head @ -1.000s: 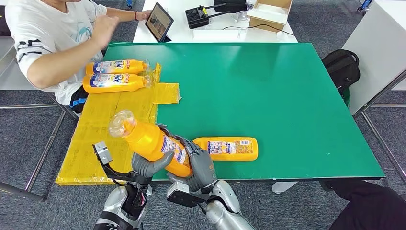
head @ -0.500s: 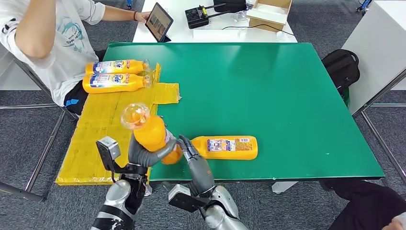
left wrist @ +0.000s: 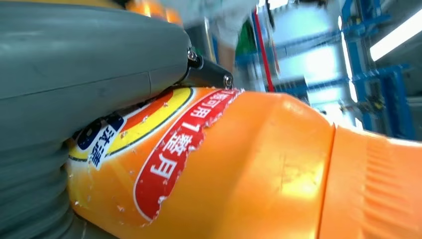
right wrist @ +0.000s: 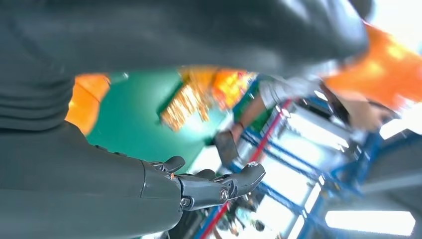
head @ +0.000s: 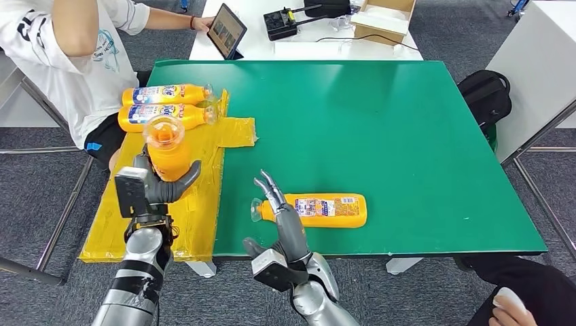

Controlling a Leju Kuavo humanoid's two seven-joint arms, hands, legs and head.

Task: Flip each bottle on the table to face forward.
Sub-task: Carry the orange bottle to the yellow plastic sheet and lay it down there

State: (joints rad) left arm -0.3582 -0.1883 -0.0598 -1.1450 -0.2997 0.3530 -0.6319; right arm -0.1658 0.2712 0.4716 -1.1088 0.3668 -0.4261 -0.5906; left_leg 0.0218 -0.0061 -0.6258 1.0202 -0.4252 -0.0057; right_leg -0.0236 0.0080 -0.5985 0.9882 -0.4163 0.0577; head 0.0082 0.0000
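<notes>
While left hand (head: 157,185) grips upright glossy orange plastic bottle (head: 166,149), right hand (head: 285,227) empty, fingers spread, ribbed-cap lying bottle (head: 319,210) just beside it.

- Two bottles (head: 166,105) lie side by side, upper left of frame, on the mat (head: 136,210).
- Held bottle (head: 166,153) in left hand (head: 159,190), just below them.
- Lying bottle (head: 319,210) lower centre on table (head: 380,129); right hand (head: 282,221) at its left end.
- Person (head: 68,61) top left.

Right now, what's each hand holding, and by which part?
The left hand grips an orange bottle around its body, cap end up. The right hand holds nothing, fingers apart.
</notes>
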